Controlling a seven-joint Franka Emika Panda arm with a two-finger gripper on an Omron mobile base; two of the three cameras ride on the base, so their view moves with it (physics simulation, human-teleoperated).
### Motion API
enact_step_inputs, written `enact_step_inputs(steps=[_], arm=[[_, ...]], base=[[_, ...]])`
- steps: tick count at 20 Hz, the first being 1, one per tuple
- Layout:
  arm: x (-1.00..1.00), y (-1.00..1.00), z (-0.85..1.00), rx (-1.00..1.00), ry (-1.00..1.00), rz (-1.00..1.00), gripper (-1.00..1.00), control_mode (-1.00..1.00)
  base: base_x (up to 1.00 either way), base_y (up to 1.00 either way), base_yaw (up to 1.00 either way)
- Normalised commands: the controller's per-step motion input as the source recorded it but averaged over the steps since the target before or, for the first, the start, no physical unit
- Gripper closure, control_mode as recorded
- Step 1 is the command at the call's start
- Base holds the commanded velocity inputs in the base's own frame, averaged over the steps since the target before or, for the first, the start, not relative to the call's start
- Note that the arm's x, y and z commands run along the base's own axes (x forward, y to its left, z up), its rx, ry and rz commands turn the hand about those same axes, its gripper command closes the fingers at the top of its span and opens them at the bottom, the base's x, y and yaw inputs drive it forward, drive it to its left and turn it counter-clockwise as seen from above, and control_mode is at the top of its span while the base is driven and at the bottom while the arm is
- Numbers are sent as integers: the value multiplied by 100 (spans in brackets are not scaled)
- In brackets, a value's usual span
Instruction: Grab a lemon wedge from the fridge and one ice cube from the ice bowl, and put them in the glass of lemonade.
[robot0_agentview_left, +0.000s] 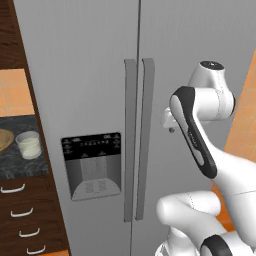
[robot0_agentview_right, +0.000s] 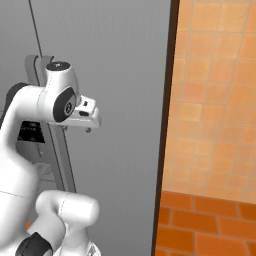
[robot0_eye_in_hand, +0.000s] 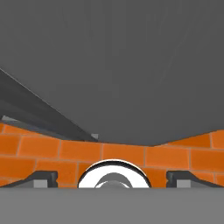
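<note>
My gripper (robot0_eye_in_hand: 112, 178) is released, its 2 dark fingertips (robot0_eye_in_hand: 41, 177) spread wide with nothing between them, close in front of the tall grey steel 2-door fridge (robot0_agentview_left: 95, 75), just right of its long vertical handles (robot0_agentview_left: 138, 135). Far to my left, on the dark stone desk (robot0_agentview_left: 15, 165), the small clear glass of pale lemonade (robot0_agentview_left: 28, 144) stands just right of the light-brown wooden ice bowl (robot0_agentview_left: 5, 140).

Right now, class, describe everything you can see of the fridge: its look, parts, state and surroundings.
The fridge is tall, grey and steel-looking, with two doors, both shut. Two long vertical handles run side by side along the centre seam. The left door carries a black dispenser panel with a recess. Dark wooden drawers stand to its left, an orange tiled wall to its right. Nothing grips it; the open gripper hangs near the right door.
</note>
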Motion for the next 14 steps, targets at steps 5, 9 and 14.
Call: enact_step_inputs(steps=[5, 9, 14], arm=[[-36, 0, -5, 0, -5, 0, -100, -100], [-6, 0, -1, 0, 0, -2, -100, -100], [-46, 0, -4, 0, 0, 0, -100, -100]], base=[[0, 0, 0], [0, 0, 0], [0, 0, 0]])
